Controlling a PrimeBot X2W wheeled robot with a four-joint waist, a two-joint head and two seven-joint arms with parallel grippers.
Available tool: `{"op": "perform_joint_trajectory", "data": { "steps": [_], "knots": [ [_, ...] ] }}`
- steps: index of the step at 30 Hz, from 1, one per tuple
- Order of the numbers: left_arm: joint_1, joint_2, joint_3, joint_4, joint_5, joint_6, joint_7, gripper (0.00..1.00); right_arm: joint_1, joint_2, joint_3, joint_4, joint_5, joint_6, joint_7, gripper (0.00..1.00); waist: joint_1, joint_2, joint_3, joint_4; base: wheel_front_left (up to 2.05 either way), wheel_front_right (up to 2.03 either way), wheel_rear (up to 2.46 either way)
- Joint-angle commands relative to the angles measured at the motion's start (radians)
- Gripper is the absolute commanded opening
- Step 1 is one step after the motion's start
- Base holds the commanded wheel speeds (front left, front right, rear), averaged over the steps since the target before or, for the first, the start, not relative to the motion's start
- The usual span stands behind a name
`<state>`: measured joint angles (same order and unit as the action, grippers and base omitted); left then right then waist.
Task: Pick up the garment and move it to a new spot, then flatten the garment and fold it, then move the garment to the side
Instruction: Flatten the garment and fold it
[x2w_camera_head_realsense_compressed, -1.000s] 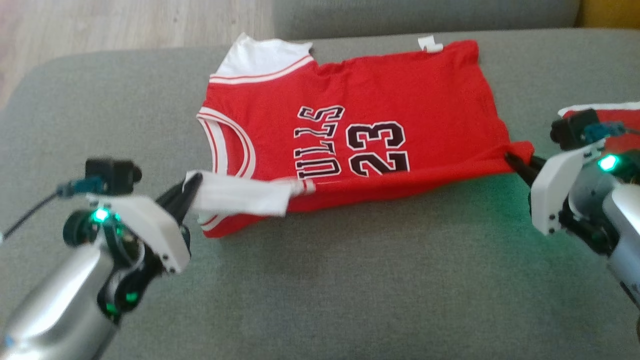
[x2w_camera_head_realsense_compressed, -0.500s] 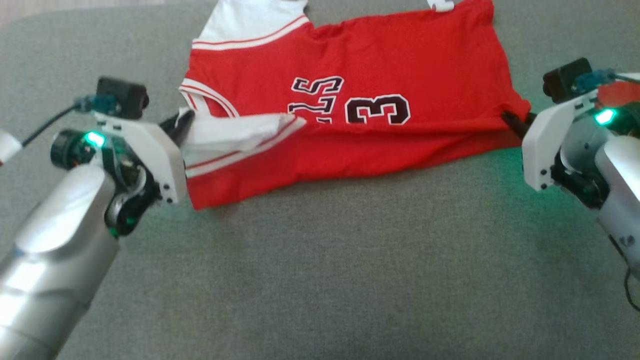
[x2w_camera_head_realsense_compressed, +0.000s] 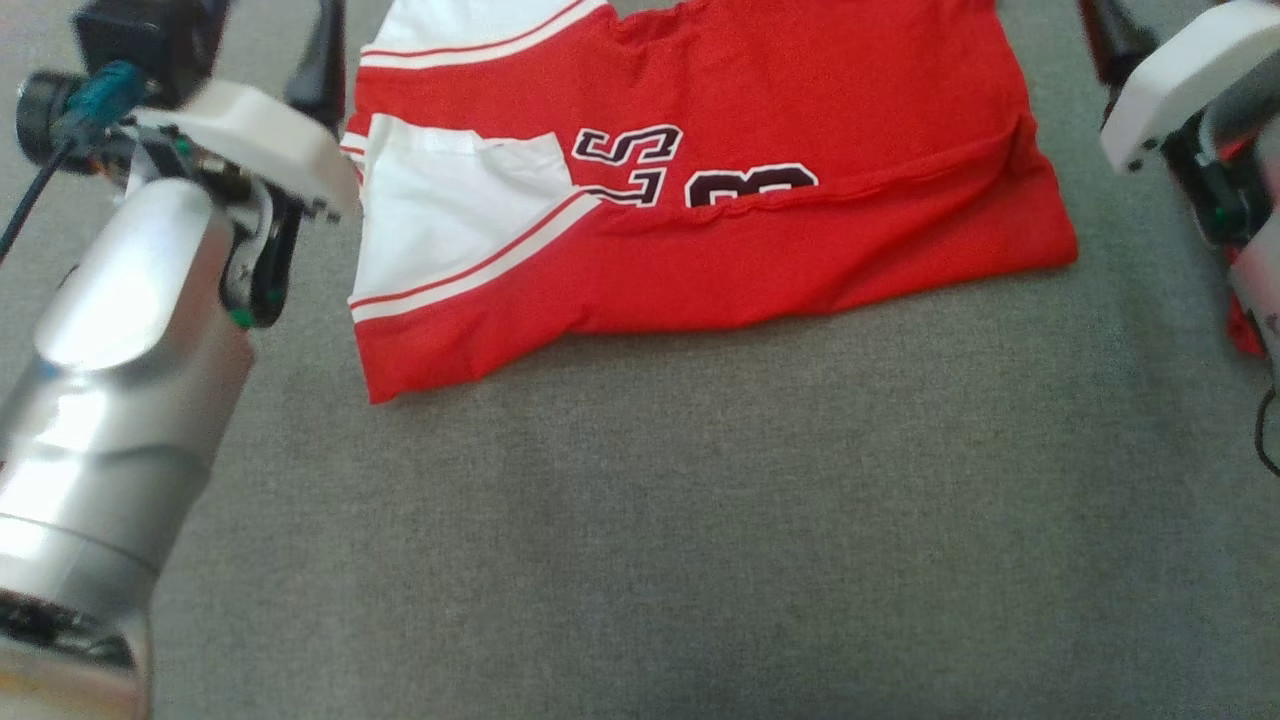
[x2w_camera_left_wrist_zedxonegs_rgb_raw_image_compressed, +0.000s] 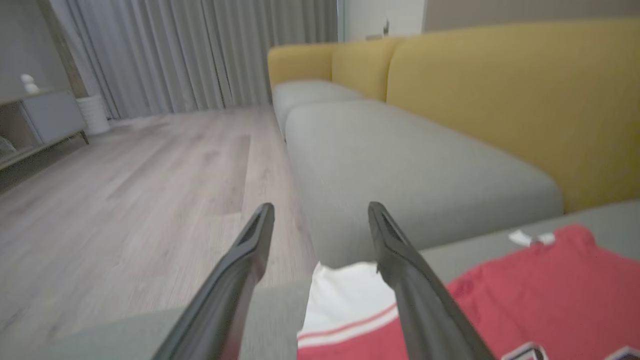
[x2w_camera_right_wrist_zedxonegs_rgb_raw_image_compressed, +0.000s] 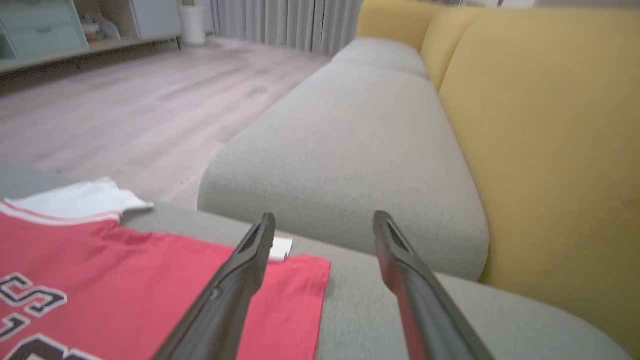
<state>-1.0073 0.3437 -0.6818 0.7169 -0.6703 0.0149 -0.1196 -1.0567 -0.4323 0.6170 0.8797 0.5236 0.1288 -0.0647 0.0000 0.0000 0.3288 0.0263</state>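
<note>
The garment (x2w_camera_head_realsense_compressed: 760, 250) lies at upper centre of the head view on the grey cushion (x2w_camera_head_realsense_compressed: 700, 560), near edge folded over once. Left jaws, upper left, and right jaws, upper right, stand wide apart, empty. Estimated remaining: further folding, then transfer aside.

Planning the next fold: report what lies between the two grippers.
The folded red jersey, flat on the grey cushion, in the head view. Left gripper and right gripper are open, holding nothing.

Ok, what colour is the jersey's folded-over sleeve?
The sleeve is white with a thin red stripe; head view shows it best.
</note>
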Motion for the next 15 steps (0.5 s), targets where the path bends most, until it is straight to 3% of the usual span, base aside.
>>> {"op": "perform_joint_trajectory", "data": {
  "steps": [1,4,8,15],
  "knots": [
    [-0.039,0.032,0.041,-0.016,-0.002,0.009,-0.017,1.0,0.002,0.001,-0.004,-0.014,-0.009,0.002,-0.017,1.0,0.0,0.0,-0.009,0.004,0.0,0.0,0.0],
    [-0.03,-0.003,0.096,-0.031,-0.023,0.014,-0.122,1.0,0.001,0.029,-0.072,0.023,-0.034,0.002,-0.137,1.0,0.0,0.0,-0.04,0.01,0.0,0.0,0.0],
    [0.044,-0.017,0.21,-0.173,0.002,0.023,-0.141,1.0,0.039,0.077,-0.178,0.0,-0.068,0.002,-0.192,1.0,0.0,0.0,-0.082,0.009,0.0,0.0,0.0],
    [0.338,-0.094,0.41,-0.459,0.112,0.041,-0.142,1.0,0.289,0.181,-0.415,-0.263,-0.202,0.002,-0.197,1.0,0.0,0.0,-0.149,0.006,0.0,0.0,0.0]
  ]
}}
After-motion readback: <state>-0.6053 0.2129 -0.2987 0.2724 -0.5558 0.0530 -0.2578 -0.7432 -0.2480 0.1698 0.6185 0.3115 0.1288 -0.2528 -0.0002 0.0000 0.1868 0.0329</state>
